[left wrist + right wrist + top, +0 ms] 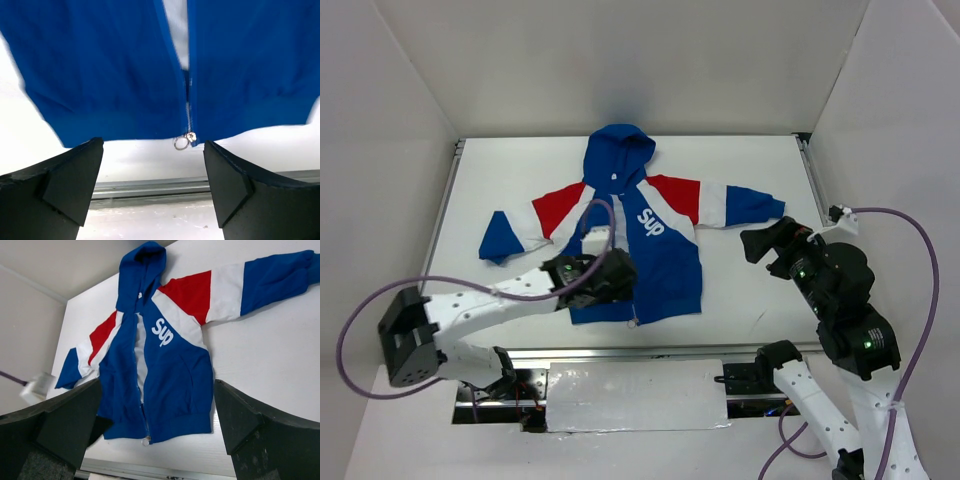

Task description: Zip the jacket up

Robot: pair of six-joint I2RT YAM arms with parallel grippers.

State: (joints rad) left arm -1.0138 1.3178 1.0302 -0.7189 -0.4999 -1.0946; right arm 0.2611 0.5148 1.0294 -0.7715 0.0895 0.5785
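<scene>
Your left arm (485, 300) is made of white links joined by black housings, with a blocky black joint (405, 335) off the worktop's near-left corner. A purple cable (430, 279) runs along it in wide loops. Your right arm (845, 310), by the worktop's right edge, is black and bulky in its upper part, with two small green lights (798, 268) glowing on it, and white lower down. Its own purple cable (885, 210) ends in a small white connector (840, 214). The left gripper (152, 145) and the right gripper (157, 382) both carry matte black, wedge-shaped fingers (70, 185) with flat, angular faces.
</scene>
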